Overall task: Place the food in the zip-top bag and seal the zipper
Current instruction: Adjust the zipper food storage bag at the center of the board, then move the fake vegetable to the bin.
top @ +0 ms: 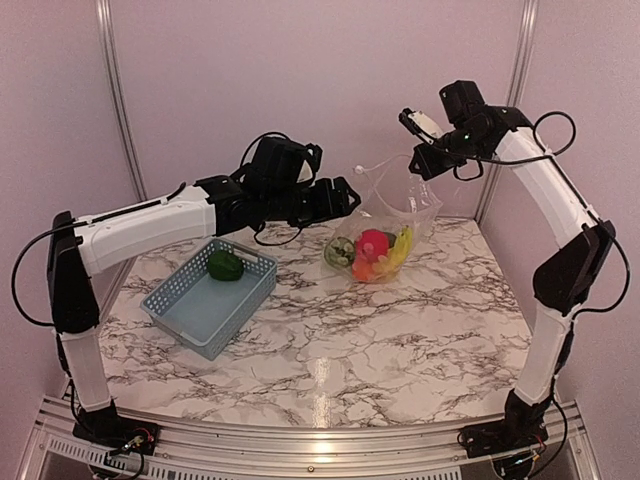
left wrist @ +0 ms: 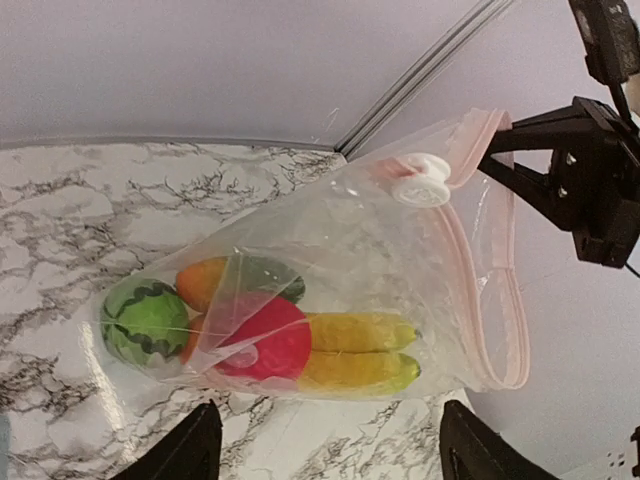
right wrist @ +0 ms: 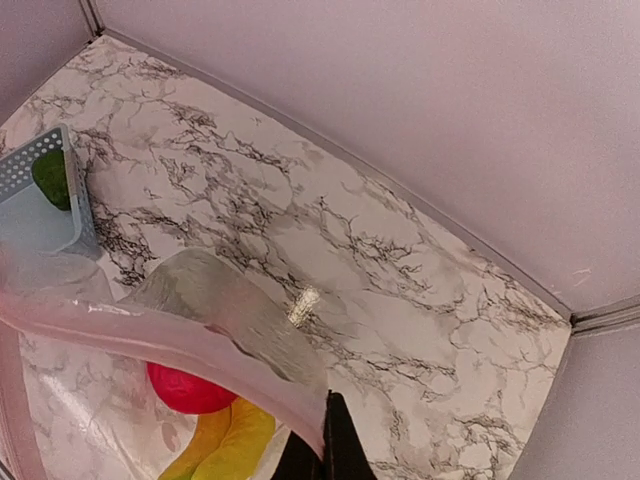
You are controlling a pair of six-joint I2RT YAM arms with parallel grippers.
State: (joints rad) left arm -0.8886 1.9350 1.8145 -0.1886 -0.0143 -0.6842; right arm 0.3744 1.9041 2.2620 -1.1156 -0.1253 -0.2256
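Note:
The clear zip-top bag (top: pixel 395 215) hangs by its mouth edge, with its bottom resting on the table. Inside it are a red apple (left wrist: pixel 268 338), a yellow banana (left wrist: pixel 360 350), a striped green melon (left wrist: pixel 145 320) and an orange piece (left wrist: pixel 205 280). My right gripper (top: pixel 420 163) is shut on the pinkish zipper strip (right wrist: pixel 200 345) and holds it up; it also shows in the right wrist view (right wrist: pixel 330 450). A white slider (left wrist: pixel 420 185) sits on the zipper (left wrist: pixel 505 310). My left gripper (left wrist: pixel 330 455) is open and empty, just left of the bag (top: pixel 350 195). A green piece (top: pixel 225 265) lies in the basket.
The blue-grey slotted basket (top: pixel 195 310) stands at the left of the marble table, under my left arm. Walls and metal corner posts close the back and sides. The right gripper's black body (left wrist: pixel 590 190) is near the bag's mouth.

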